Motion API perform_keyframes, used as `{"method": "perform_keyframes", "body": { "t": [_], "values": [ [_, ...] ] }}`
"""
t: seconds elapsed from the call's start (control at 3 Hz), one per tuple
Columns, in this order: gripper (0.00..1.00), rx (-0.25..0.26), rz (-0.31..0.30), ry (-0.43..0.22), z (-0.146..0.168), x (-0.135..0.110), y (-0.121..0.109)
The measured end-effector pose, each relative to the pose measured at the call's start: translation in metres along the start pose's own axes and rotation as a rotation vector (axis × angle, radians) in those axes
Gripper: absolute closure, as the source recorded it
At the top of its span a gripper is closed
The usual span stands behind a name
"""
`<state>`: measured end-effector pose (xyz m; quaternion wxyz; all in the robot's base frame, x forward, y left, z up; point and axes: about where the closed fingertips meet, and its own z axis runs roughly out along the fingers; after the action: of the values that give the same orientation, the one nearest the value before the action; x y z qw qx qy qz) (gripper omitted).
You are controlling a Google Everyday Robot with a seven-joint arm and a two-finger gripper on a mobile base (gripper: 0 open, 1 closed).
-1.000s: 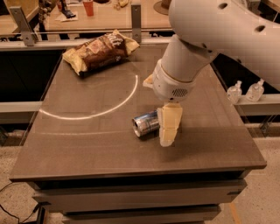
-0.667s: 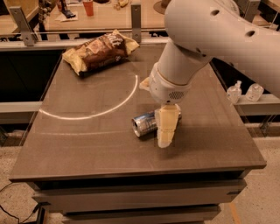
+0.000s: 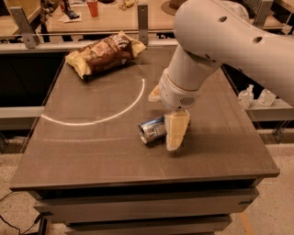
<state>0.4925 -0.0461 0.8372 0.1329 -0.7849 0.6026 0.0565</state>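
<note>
Lying on its side just right of the frame's centre, a silver can (image 3: 151,130) rests on the dark grey table (image 3: 87,156), its round end turned toward the lower left. The hand (image 3: 175,135) hangs straight down at the can's right end, touching it or very nearly so; how far it is open, and whether it has hold of the can, cannot be told from this angle. A bulky white arm (image 3: 220,41) comes in from the upper right.

A pale curved streak of light (image 3: 108,115) arcs over the tabletop left of the can. The can lies nearer the front edge than the far one, with bare tabletop to its left.

A crumpled brown snack bag (image 3: 103,51) sits in the upper left near the far edge, well apart from the can. Past that edge stands a wooden counter with a red cup (image 3: 93,7). At the right, a lower ledge carries two small bottles (image 3: 247,95).
</note>
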Motion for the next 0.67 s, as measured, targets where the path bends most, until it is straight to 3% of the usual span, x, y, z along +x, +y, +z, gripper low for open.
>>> {"method": "perform_keyframes", "body": {
  "t": [0.67],
  "values": [
    [0.57, -0.008, -0.023, 0.007, 0.0008, 0.0046, 0.0019]
  ]
}}
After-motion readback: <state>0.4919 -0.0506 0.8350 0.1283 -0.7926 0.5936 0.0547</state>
